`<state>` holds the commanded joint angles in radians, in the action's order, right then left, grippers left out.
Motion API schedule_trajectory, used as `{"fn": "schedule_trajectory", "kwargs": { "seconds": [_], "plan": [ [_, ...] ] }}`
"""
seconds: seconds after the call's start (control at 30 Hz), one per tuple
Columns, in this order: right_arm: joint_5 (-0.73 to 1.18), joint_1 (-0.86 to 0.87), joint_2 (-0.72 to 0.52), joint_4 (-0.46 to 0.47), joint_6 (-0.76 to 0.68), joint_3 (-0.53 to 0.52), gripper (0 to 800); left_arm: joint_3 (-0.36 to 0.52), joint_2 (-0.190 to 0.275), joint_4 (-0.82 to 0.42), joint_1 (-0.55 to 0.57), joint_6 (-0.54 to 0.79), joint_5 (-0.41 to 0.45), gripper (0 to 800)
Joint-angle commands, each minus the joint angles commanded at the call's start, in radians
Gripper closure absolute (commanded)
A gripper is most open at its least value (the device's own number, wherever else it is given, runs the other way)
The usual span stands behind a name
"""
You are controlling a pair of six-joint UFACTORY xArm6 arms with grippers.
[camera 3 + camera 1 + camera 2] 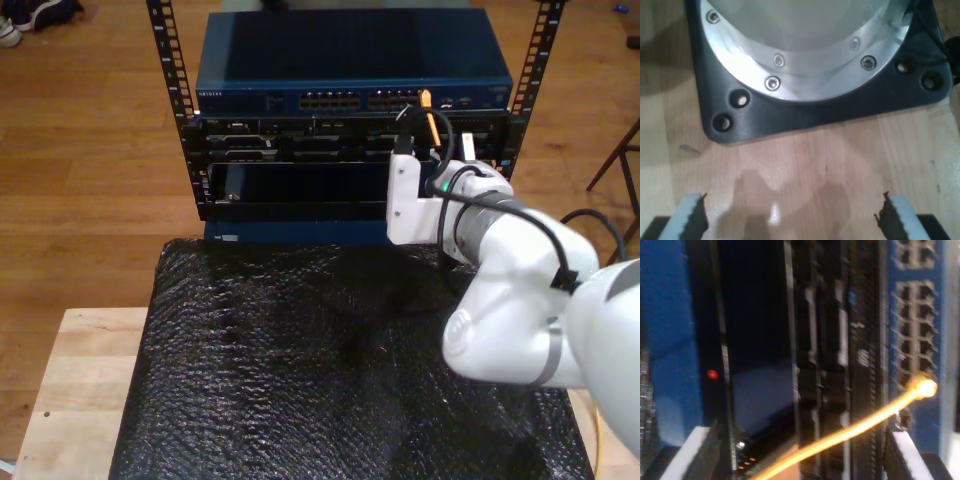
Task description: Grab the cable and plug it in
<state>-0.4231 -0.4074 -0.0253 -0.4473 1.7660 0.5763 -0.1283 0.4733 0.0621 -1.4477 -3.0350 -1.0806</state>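
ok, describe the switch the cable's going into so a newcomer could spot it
Start at the black rack past the black bubble-wrap mat. The blue switch is its top unit, above the black units. The yellow cable ends at its port row.

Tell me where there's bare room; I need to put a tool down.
The black mat is bare across the exterior view's left and middle, between the rack and the wooden table. By the white arm it's crowded.

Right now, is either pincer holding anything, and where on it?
My second gripper grips the yellow cable partway along, short of its tip at the blue switch. My first gripper is open over bare wood, holding nothing.
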Motion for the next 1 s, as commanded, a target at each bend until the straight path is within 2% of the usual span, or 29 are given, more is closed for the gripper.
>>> {"fn": "schedule_trajectory", "kwargs": {
  "seconds": [0.2,0.47,1.0],
  "plan": [
    [0.181,0.091,-0.057,0.064,0.0,0.002,29,0.0,0.0,0.0,0.0,0.0,0.0,0],
    [0.46,0.301,-0.104,0.173,0.041,0.014,8,0.0,0.0,0.0,0.0,0.002,0.0,0],
    [1.028,0.698,-0.114,0.172,0.508,0.173,2,0.0,0.0,0.0,0.0,0.0,0.0,0]
  ]
}}
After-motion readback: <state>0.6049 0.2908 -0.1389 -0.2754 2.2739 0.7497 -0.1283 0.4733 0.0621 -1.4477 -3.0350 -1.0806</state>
